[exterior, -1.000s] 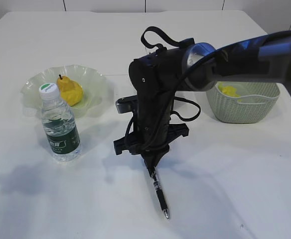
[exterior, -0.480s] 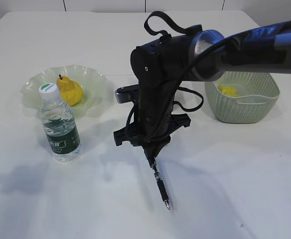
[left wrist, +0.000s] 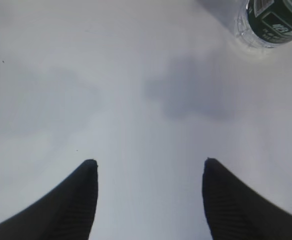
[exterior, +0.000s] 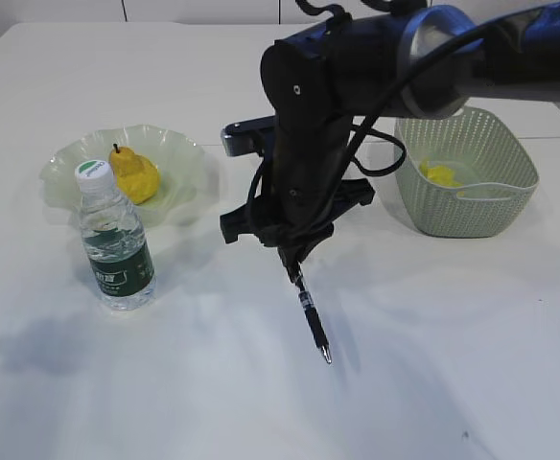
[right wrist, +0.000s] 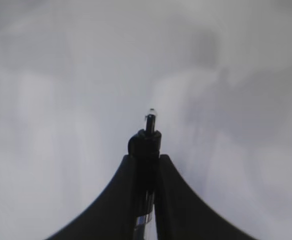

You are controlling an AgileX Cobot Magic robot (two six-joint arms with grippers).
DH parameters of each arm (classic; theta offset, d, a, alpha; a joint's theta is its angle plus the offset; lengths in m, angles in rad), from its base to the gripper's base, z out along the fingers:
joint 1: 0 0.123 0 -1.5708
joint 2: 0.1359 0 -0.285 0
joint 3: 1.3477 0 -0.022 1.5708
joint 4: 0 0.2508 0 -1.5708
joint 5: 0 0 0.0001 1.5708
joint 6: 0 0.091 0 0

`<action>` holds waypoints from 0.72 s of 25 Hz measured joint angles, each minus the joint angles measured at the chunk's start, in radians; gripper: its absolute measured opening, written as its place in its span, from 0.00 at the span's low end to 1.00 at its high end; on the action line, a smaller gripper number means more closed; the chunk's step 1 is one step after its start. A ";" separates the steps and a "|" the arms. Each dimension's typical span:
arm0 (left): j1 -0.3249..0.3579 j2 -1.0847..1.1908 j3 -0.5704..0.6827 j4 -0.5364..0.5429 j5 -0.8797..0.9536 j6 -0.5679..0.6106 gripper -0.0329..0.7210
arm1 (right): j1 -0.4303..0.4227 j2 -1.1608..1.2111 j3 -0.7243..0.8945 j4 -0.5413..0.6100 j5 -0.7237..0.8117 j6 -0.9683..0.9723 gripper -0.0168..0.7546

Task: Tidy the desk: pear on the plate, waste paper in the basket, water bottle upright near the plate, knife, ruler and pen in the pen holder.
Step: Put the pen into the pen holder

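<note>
My right gripper [exterior: 294, 261] is shut on the upper end of a black pen [exterior: 310, 321], which hangs tip-down over the white desk [exterior: 433, 364]. In the right wrist view the pen [right wrist: 147, 142] sticks out between the closed fingers of the right gripper [right wrist: 146, 158]. The yellow pear [exterior: 136, 176] lies on the pale-green plate [exterior: 179, 146]. The water bottle [exterior: 115, 240] stands upright in front of the plate. My left gripper [left wrist: 149, 164] is open over bare desk, with the bottle's base [left wrist: 273, 22] at the top right. Knife, ruler and pen holder are out of view.
The sage-green basket [exterior: 472, 216] stands at the right with a yellow crumpled paper [exterior: 440, 174] inside. The right arm's dark bulk [exterior: 357, 67] covers the middle back of the desk. A faint shadow lies on the desk at the lower left.
The right arm has risen and drawn toward the back of the desk, carrying the pen up with it. Bottle, pear, plate and basket have not moved.
</note>
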State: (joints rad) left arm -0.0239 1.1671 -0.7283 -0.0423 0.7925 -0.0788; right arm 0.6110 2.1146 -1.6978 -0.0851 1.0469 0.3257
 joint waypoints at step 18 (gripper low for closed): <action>0.000 0.000 0.000 0.000 0.000 0.000 0.66 | -0.040 -0.084 -0.073 -0.136 -0.029 0.006 0.09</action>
State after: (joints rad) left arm -0.0239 1.1671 -0.7283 -0.0423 0.7925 -0.0788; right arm 0.5706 2.0306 -1.7711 -0.2208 1.0181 0.3315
